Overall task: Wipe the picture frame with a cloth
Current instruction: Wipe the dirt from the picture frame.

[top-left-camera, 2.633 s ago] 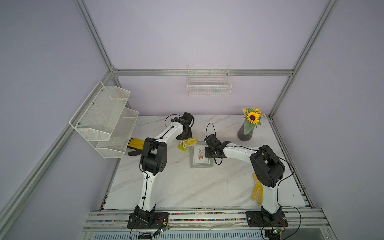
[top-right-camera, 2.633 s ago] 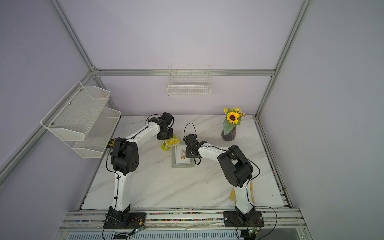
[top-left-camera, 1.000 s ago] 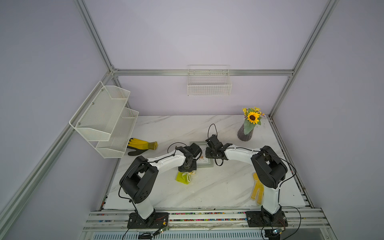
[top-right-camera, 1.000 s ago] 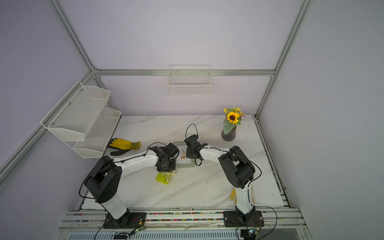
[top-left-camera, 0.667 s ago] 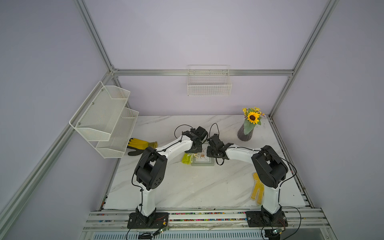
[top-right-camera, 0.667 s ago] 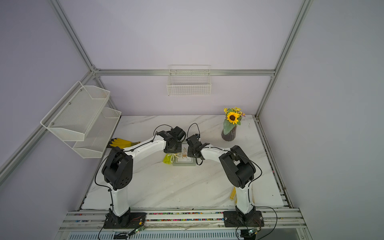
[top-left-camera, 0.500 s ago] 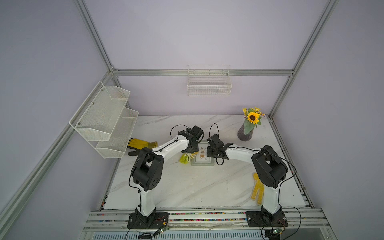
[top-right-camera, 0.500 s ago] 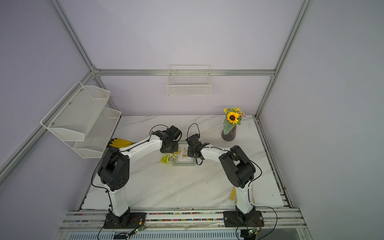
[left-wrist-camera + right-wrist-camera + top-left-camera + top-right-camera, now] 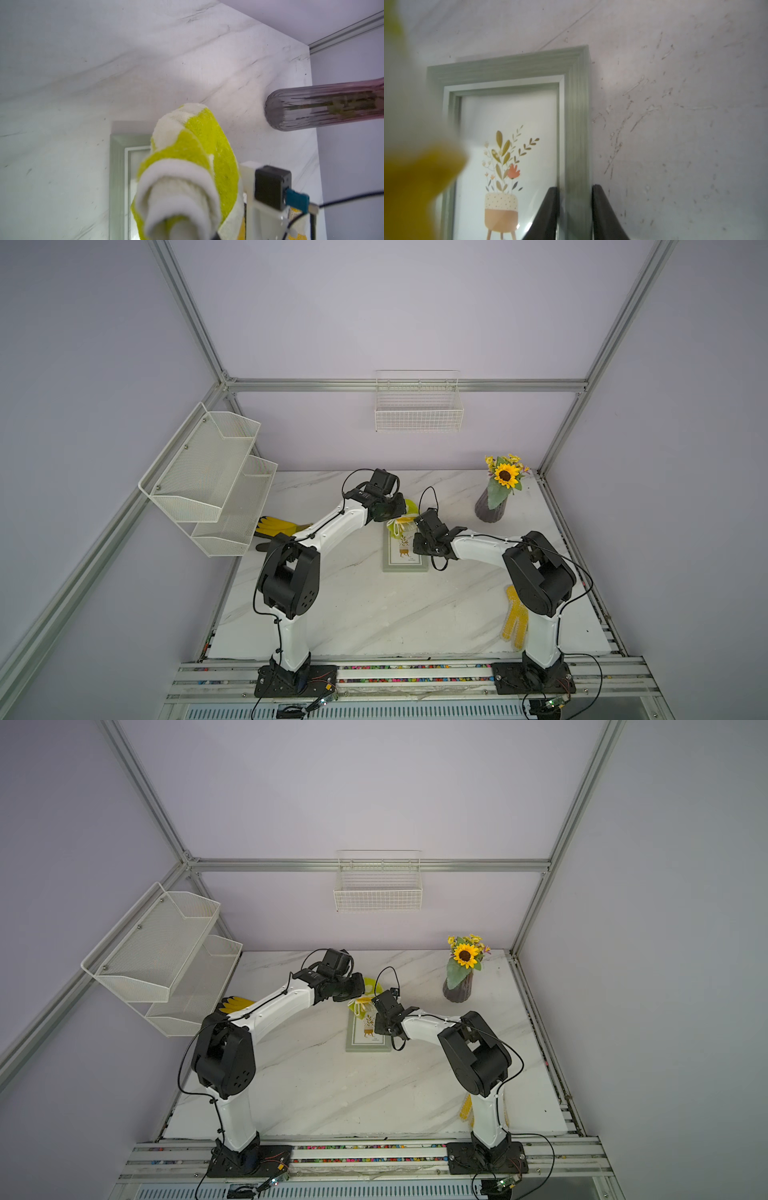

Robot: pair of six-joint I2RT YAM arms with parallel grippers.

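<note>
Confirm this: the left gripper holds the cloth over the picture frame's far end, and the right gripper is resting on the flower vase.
The last part is wrong. The right wrist view shows the right gripper with its jaws closed on a side rail of the picture frame. The rest is right: the left gripper holds the cloth over the frame's far end.

At table [image 9: 353,614] centre the picture frame [image 9: 405,566] lying flat, cloth [image 9: 399,526] over its far end, perhaps touching, vase [image 9: 490,508] behind right.
</note>
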